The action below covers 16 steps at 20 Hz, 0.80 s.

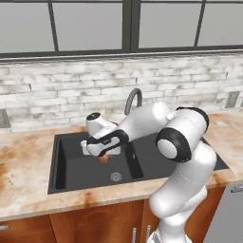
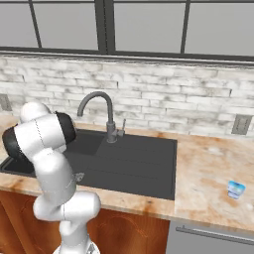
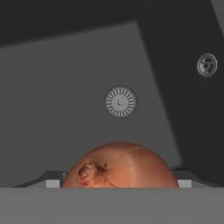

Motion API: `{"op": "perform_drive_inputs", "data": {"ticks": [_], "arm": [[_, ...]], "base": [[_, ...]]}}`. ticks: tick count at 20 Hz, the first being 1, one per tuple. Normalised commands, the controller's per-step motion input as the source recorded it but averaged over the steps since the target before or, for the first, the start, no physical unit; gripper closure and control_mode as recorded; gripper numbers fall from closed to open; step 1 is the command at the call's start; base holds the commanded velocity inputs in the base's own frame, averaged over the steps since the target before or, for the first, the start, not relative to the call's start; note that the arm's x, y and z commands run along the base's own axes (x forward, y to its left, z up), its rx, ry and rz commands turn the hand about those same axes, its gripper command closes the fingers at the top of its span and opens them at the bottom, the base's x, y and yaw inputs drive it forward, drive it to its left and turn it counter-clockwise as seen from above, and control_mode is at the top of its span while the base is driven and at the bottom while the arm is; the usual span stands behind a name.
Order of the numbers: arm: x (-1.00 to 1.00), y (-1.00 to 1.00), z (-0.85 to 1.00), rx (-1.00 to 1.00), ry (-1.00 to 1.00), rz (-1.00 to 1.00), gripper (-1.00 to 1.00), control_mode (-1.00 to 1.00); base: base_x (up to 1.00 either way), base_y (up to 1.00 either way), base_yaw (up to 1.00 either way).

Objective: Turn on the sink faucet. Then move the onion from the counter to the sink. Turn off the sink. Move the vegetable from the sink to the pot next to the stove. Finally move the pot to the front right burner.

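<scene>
Onion over the sink

I'm holding my gripper w/ the onion btwn wide-spread jaws, hanging inside the black sink above its drain; can't tell if it's actually clamped.

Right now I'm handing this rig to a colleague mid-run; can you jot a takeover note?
Claw: over the sink basin, the onion between its fingers; grip or release can't be told.
Sink faucet: behind the basin; no water visible, so on or off can't be told.
Drain: below the onion, bare.
Done: onion brought off the counter to the sink.
Left: set it down or lift it, shut off the faucet, onion into the pot, pot to the front right burner.
</scene>
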Motion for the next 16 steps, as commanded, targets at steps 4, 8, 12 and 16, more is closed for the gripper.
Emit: {"op": "perform_drive_inputs", "data": {"ticks": [4, 8, 12, 16], "arm": [[-0.50, -0.20, 0.53, 0.00, 0.00, 0.00, 1.00, -1.00], [-0.52, -0.19, 0.50, 0.00, 0.00, 0.01, 1.00, -1.00], [-0.47, -0.15, 0.50, 0.00, 0.00, 0.05, 1.00, -1.00], [-0.26, -0.12, 0.44, 0.00, 0.03, 0.09, 1.00, -1.00]], "base": [[0.00, 0.00, 0.00], [0.00, 0.00, 0.00], [0.00, 0.00, 0.00], [0.00, 0.00, 0.00]]}}
